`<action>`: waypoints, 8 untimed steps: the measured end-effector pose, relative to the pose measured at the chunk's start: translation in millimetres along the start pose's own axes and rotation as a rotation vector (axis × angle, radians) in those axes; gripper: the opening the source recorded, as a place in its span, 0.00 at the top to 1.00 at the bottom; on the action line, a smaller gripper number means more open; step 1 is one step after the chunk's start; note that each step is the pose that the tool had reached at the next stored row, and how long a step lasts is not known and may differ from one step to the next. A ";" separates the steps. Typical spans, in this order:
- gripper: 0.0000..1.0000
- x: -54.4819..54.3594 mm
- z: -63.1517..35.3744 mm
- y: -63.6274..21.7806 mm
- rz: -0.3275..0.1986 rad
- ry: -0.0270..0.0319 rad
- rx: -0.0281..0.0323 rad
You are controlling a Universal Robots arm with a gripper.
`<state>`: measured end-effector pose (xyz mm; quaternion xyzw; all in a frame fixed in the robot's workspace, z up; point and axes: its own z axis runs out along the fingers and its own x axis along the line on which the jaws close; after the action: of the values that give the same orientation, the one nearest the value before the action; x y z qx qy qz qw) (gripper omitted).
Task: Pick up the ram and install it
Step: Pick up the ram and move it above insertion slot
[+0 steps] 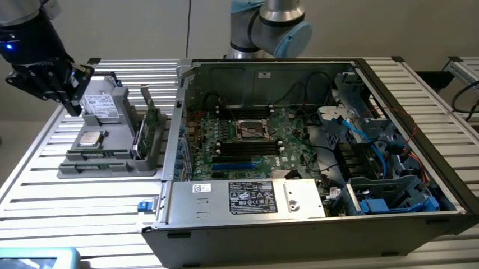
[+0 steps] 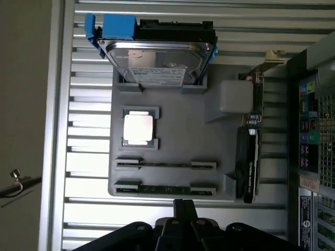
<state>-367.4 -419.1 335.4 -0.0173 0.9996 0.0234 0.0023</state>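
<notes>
gripper (image 1: pixel 66 94) was black | ram (image 2: pixel 165 189) nearest it was dark green | tray (image 2: pixel 178 151) was plain grey | hard drive (image 2: pixel 157 57) farthest from gripper was silver, blue-framed (white label) | table (image 2: pixel 84 157) was silver, ribbed | motherboard (image 1: pixel 247 140) was green

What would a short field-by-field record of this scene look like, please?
end effector: over the grey holder, near the hard drive
ram: seated in a holder slot, not yet picked up; second stick beside it
processor: lying flat in the holder
grey holder: on the slatted table, at the exterior view's left of the computer case
computer case: open, motherboard exposed
</notes>
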 end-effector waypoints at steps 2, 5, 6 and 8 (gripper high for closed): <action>0.89 0.0 0.1 0.0 -0.036 0.0016 -0.0003; 0.89 0.0 0.2 0.0 -0.091 0.0042 -0.0005; 0.89 0.0 0.2 0.0 -0.109 0.0050 -0.0006; 0.89 0.0 0.4 0.0 -0.145 0.0067 -0.0008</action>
<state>-367.4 -419.1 335.0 -0.0897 0.9957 0.0235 0.0006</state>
